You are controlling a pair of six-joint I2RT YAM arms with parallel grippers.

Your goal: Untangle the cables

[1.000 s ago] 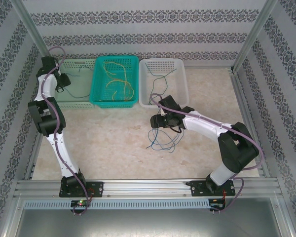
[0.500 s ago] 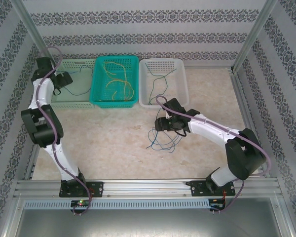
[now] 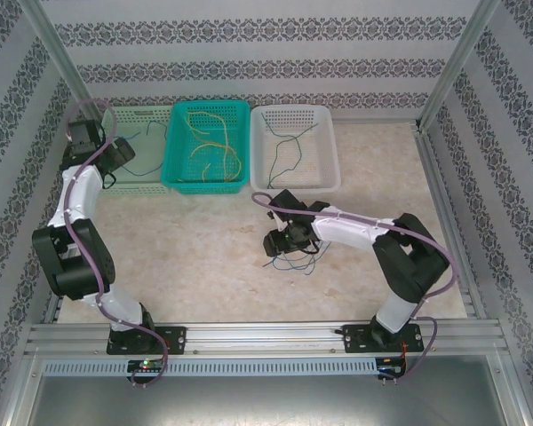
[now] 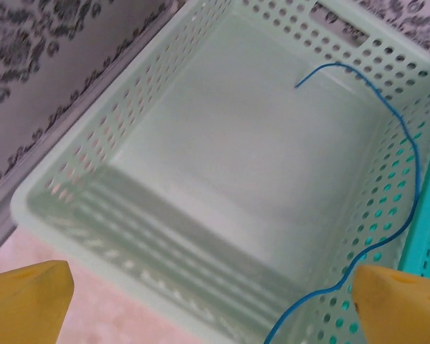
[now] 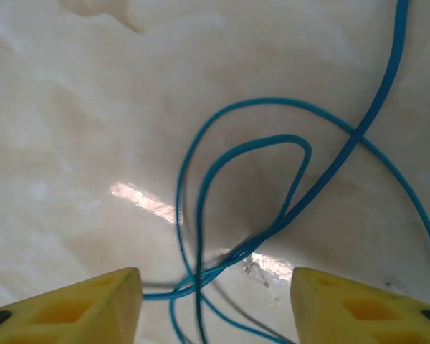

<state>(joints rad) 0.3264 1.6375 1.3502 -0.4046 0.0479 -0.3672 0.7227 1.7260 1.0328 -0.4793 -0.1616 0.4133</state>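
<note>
Hovering over the pale green basket with left fingers spread wide and empty, one blue cable lying inside. Straddling looped blue cables on the worktop with right fingers parted, clamping nothing.

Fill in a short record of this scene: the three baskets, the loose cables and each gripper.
pale green basket: single blue cable
teal basket: yellow cables
white basket: dark cable
table: looped blue cables, crossing each other
left gripper: open, above the pale green basket
right gripper: open, low over the looped blue cables
</note>
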